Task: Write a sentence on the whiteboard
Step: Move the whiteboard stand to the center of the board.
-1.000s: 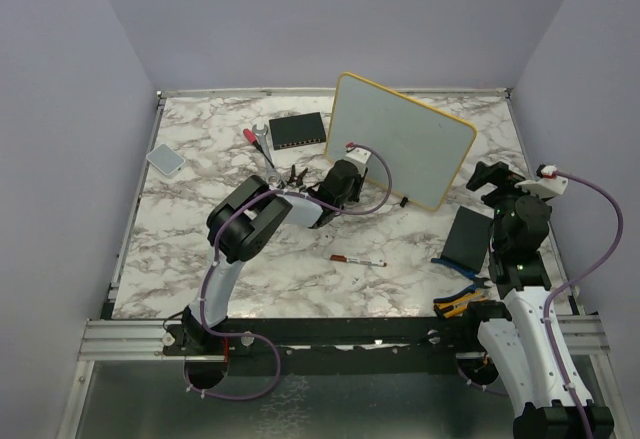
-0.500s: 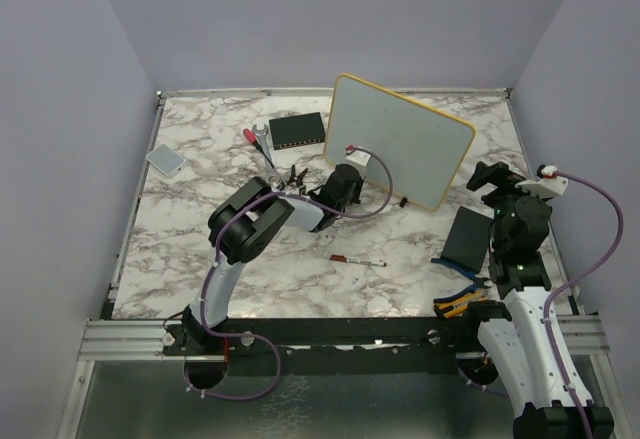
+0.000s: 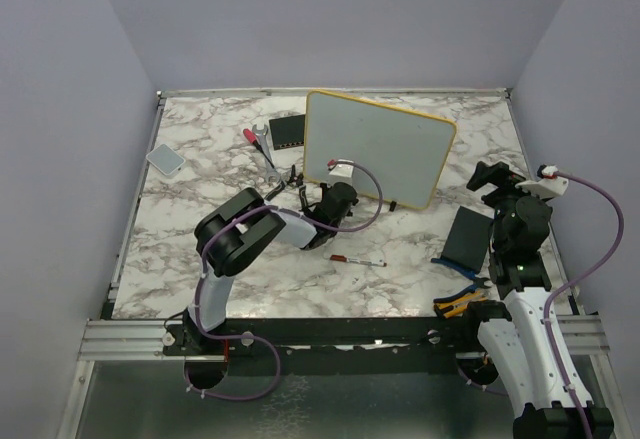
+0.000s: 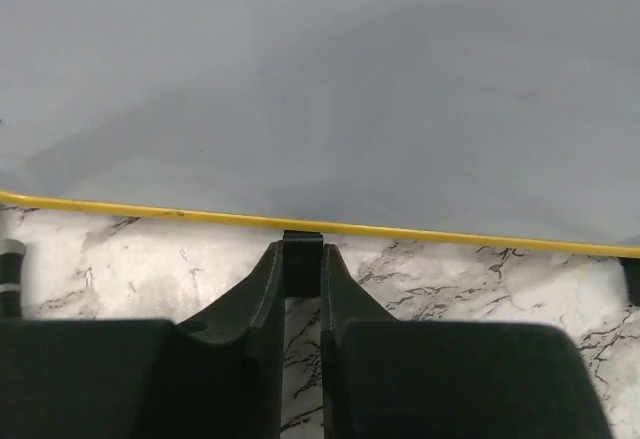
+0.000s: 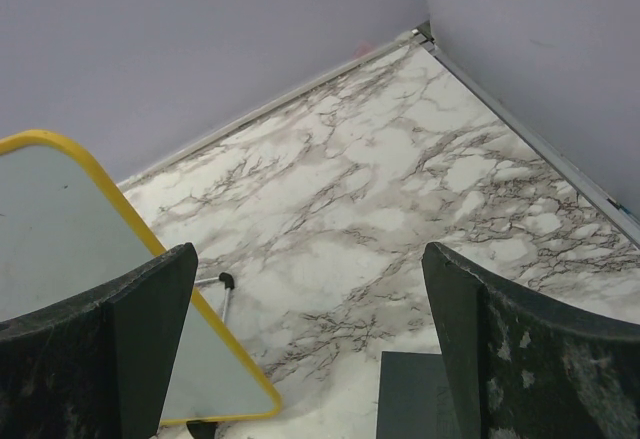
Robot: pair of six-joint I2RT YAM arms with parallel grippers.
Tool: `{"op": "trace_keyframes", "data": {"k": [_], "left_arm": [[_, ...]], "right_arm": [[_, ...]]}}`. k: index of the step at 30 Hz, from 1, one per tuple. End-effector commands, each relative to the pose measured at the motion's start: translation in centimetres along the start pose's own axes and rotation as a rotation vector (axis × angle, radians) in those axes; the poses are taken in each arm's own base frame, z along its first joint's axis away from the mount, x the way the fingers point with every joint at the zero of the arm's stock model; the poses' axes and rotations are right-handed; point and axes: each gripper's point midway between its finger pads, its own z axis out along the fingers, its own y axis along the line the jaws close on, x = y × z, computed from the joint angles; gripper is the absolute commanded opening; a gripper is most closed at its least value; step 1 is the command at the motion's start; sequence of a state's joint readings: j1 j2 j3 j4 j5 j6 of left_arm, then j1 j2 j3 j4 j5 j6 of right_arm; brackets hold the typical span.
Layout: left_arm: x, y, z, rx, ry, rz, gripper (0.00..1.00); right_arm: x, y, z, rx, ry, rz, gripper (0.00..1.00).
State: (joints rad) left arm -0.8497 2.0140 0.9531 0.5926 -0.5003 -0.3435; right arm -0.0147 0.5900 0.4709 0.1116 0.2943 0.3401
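The whiteboard [image 3: 375, 149], white with a thin yellow frame, stands tilted at the back middle of the marble table. Its face is blank; no sentence shows on it. My left gripper [image 3: 325, 199] is at its lower edge, shut on one of its small black feet [image 4: 302, 267]. In the left wrist view the board [image 4: 320, 79] fills the upper part, above my left gripper [image 4: 302, 249]. My right gripper [image 3: 490, 174] is open and empty to the right of the board. In the right wrist view the gripper [image 5: 310, 339] hovers over the table, with the board's corner [image 5: 70, 249] at the left.
A red-capped marker [image 3: 358, 259] lies on the table in front of the board. A flat black box [image 3: 466, 237] lies at the right, also in the right wrist view [image 5: 410, 399]. A black device [image 3: 287, 131], a red-handled tool [image 3: 250, 136], a grey pad [image 3: 165, 159] and pliers [image 3: 460, 304] lie around.
The whiteboard has shifted to the left and turned, with my left gripper on its foot moving left and nearer. The right arm has not moved.
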Motion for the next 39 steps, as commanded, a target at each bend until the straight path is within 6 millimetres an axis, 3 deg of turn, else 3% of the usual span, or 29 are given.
{"op": "trace_keyframes", "data": {"k": [1,11,17,23,33,39], "left_arm": [[2.0,1.8,-1.2,-0.124,0.043,-0.076,0.0],[3.1,0.5,-2.5,-0.113,0.079,-0.128,0.0],[4.7,0.3,-2.8,-0.135,0.109,-0.08,0.0],[5.1,0.2,-3.3,-0.161,0.111,-0.053,0.0],[4.8,-0.2,-4.0,-0.146,0.116,-0.044,0.29],[3.5,-0.6,-5.3,-0.118,0.101,-0.04,0.38]], "right_arm": [[0.5,-0.6,-0.1,0.025,0.008,0.005,0.98],[0.5,-0.7,-0.2,0.028,0.005,0.011,0.98],[0.6,-0.7,-0.2,0.029,0.006,0.013,0.98],[0.5,-0.7,-0.2,0.03,0.004,0.014,0.98],[0.6,-0.7,-0.1,0.029,0.005,0.016,0.98],[0.7,-0.6,-0.1,0.026,0.01,0.016,0.98]]}}
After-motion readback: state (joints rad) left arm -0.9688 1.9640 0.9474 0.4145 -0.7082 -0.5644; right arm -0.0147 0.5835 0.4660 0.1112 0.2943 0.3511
